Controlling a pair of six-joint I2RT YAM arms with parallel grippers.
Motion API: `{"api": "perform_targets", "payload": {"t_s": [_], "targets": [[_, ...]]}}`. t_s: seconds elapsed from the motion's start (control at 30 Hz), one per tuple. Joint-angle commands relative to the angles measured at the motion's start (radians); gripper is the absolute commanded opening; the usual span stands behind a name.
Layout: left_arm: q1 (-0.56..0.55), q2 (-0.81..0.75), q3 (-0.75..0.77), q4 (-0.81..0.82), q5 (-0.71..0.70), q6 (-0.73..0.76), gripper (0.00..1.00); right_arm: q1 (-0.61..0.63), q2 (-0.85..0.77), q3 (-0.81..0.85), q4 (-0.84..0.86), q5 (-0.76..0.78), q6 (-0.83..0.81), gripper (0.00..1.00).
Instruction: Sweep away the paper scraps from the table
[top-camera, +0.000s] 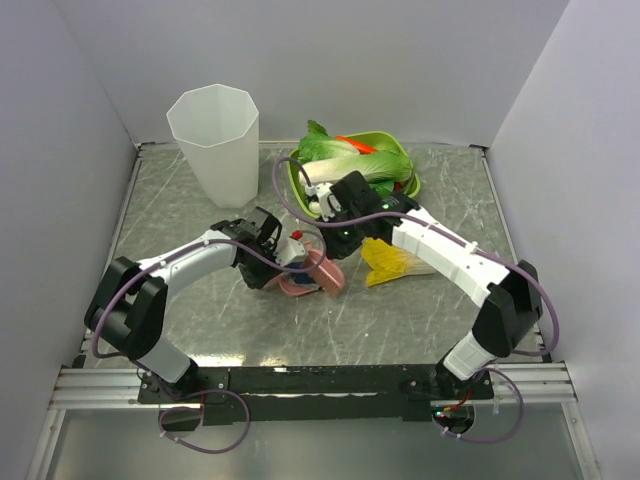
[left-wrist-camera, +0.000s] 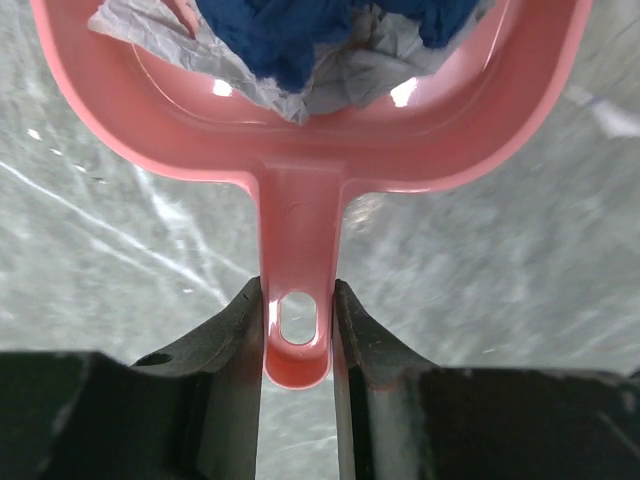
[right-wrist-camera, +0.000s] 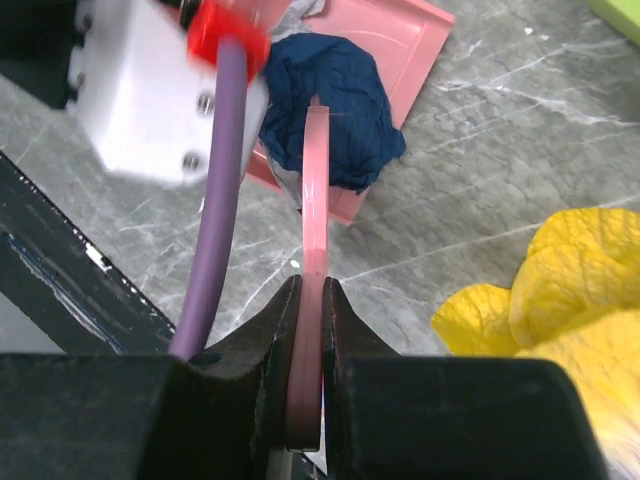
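The left jaws are clamped on the handle of a pink dustpan (left-wrist-camera: 300, 215), one dark finger (left-wrist-camera: 235, 345) on each side of the handle just at its hanging hole; the right jaws are pressed shut on a thin pink hand brush (right-wrist-camera: 316, 200), seen edge-on between the two black fingers (right-wrist-camera: 270, 345).

The paper scraps that show lie in the dustpan (top-camera: 297, 288); a crumpled dark blue scrap (left-wrist-camera: 270, 40) sits in the middle of the pan, on a white-grey scrap (left-wrist-camera: 350, 80) that spreads beneath and beside it. From the right wrist the blue scrap (right-wrist-camera: 340, 90) bulges over the pan's open edge (right-wrist-camera: 400, 40), and the brush's far end stands against it. Whether smaller scraps lie under these two I cannot tell.

The dustpan rests near the middle of the grey marbled worktop (top-camera: 200, 330), with the brush (top-camera: 330, 272) just to its right; both arms meet over it, the left arm (top-camera: 190, 260) reaching in from the left and the right arm (top-camera: 440, 250) from the right.

Just right of the brush lies a yellow-and-white cabbage (top-camera: 395, 262), its yellow leaves (right-wrist-camera: 560, 290) near the right jaws. At the far side stands a green tray (top-camera: 395, 140) holding a green leafy vegetable (top-camera: 340, 155) and a red chilli (top-camera: 355, 143); to its left stands a tall white bin (top-camera: 213, 140), upright.
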Motion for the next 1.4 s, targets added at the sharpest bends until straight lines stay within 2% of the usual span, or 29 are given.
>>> {"api": "perform_targets", "payload": {"t_s": [0.0,0.13,0.53,0.93,1.13,1.37], "targets": [[0.027,-0.058,-0.009,0.067,0.124,-0.175,0.01,0.004,-0.133,-0.008,-0.001,0.004,-0.033,0.0],[0.047,-0.063,-0.014,0.095,0.158,-0.277,0.01,0.011,-0.173,-0.014,-0.004,0.008,-0.072,0.0],[0.084,-0.052,-0.015,0.142,0.182,-0.331,0.01,0.033,-0.233,-0.014,-0.033,0.069,-0.145,0.0],[0.088,-0.116,-0.058,0.139,0.231,-0.229,0.01,0.08,-0.236,0.063,0.002,0.137,-0.262,0.0],[0.088,-0.146,-0.081,0.169,0.239,-0.211,0.01,0.106,-0.246,0.095,-0.002,0.152,-0.268,0.0],[0.088,-0.161,-0.093,0.182,0.219,-0.205,0.01,0.094,-0.272,0.103,-0.009,0.273,-0.216,0.0]]}}
